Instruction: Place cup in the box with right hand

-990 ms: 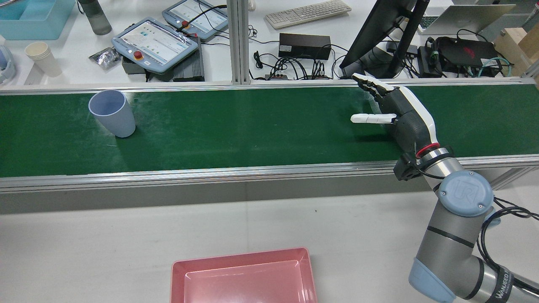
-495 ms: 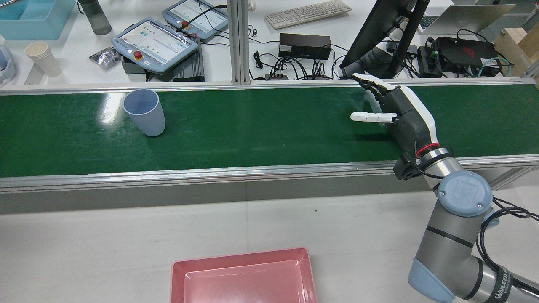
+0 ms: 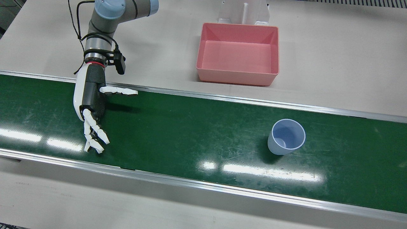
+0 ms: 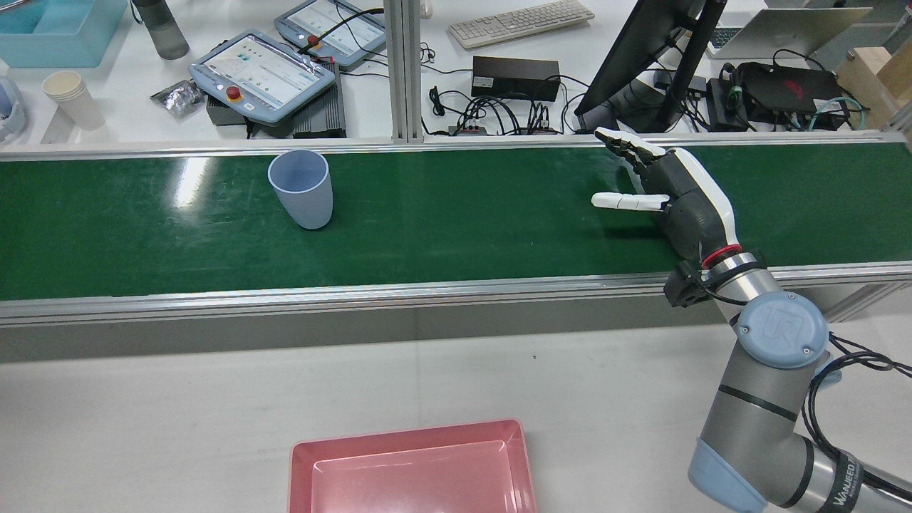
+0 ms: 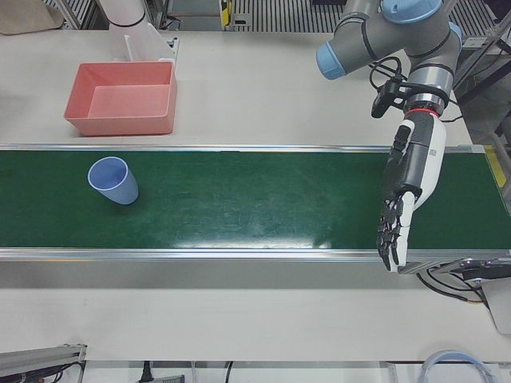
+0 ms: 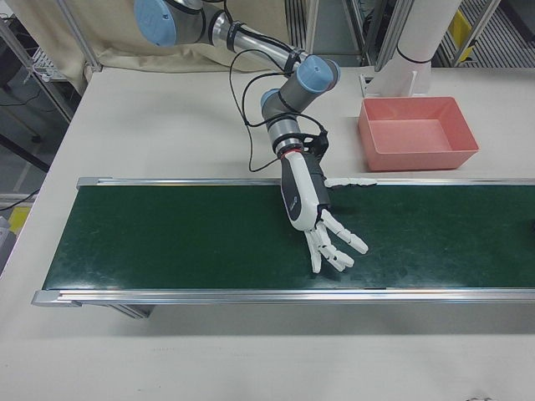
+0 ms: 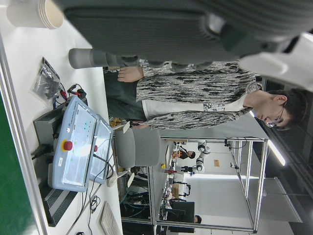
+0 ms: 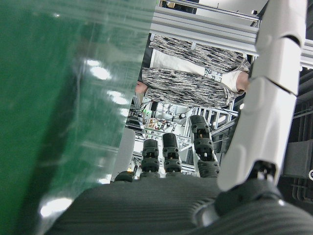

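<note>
Cup (image 3: 286, 136): pale blue, upright with its mouth up, standing about midway across the green conveyor belt (image 3: 190, 133). It is in the stretch of belt that lies in front of the pink box, a little past it towards the robot's left. Nothing touches it.

Right hand (image 3: 90, 108): above the belt, well apart from the cup along the belt's length. It is spread flat and holds nothing. Its white fingers (image 3: 93, 135) reach towards the belt's operator-side edge, and its thumb (image 3: 119, 91) sticks out sideways along the belt's robot-side rail, pointing towards the cup.

Left hand (image 5: 407, 183): held up, clear of the belt and the cup. Its fingers are stretched out straight and slightly apart, and it is empty.

Box (image 3: 237, 78): pink, rectangular, open-topped and empty. It sits on the pale tabletop just beyond the belt's robot-side rail, apart from both hands.

Right arm (image 3: 101, 28): grey with blue caps, coming down from beyond the belt's robot-side rail to the right hand's wrist.
</note>
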Motion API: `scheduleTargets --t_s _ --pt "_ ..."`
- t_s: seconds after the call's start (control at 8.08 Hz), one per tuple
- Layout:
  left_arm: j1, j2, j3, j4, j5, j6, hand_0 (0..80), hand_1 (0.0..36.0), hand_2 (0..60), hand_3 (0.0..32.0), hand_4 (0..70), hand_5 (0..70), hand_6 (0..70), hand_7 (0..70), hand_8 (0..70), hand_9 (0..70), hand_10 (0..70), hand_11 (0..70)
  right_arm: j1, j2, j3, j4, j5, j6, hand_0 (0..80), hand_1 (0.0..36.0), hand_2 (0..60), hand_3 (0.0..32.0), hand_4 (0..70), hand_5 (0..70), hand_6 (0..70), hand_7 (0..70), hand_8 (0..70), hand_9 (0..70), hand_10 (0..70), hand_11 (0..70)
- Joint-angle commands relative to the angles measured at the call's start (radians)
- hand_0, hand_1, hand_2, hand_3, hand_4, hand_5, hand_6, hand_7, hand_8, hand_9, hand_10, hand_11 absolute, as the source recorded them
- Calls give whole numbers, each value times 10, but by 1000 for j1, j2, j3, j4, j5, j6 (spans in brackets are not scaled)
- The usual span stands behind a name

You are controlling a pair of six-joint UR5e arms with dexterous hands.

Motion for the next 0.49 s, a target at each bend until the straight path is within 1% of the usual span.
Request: scheduleTargets --t_s 0.0,0.37 --pt "0 0 1 0 0 0 0 0 0 0 0 0 0 0 0 0 0 0 -2 2 -2 1 -2 0 512 188 65 0 35 66 63 262 106 148 0 11" --pt "0 0 1 0 0 0 0 0 0 0 0 0 0 0 0 0 0 0 -5 5 -1 1 -2 0 510 187 67 0 27 66 63 260 108 148 0 10"
